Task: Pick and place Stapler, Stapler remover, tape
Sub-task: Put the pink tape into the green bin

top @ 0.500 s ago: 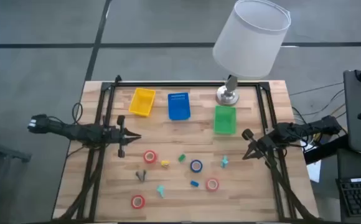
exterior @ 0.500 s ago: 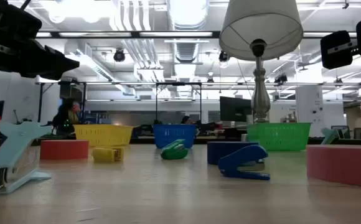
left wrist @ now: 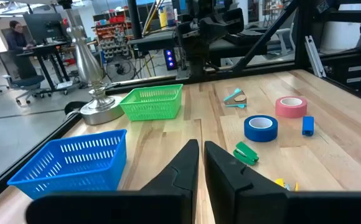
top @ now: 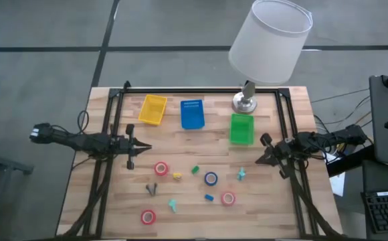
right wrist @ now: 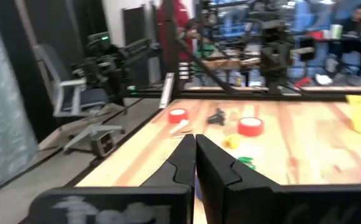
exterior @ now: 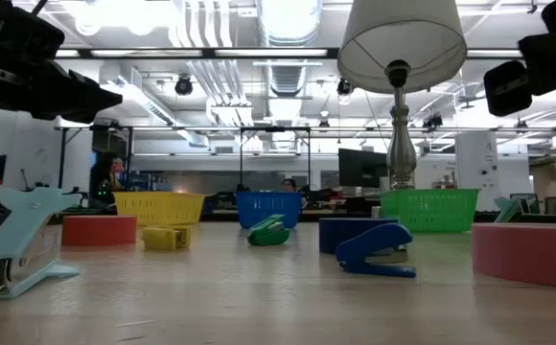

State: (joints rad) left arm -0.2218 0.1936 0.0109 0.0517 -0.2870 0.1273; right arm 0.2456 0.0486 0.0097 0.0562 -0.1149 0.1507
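Both arms hover above the table with their fingers shut and hold nothing. My left gripper (top: 148, 147) (left wrist: 201, 152) is at the table's left side, pointing right. My right gripper (top: 259, 160) (right wrist: 195, 149) is at the right side, pointing left. Between them, lying flat on the wood, are three red tape rolls (top: 160, 169) (top: 228, 198) (top: 147, 216) and a blue tape roll (top: 211, 178) (left wrist: 260, 127). Also there are a yellow stapler (top: 176, 176), a green stapler (top: 195, 170), a blue stapler (top: 209, 197) (exterior: 376, 251), two teal stapler removers (top: 241, 174) (top: 172, 205) and a dark one (top: 152, 189).
Along the far edge stand a yellow basket (top: 152, 109), a blue basket (top: 192, 114) and a green basket (top: 241, 128). A lamp (top: 247, 100) with a wide white shade stands behind the green one. Dark frame rails (top: 107, 134) run along the table's left, right and far sides.
My right gripper has shifted a little toward the table's left and far edge, staying shut. The left arm and all the things on the table have kept still.
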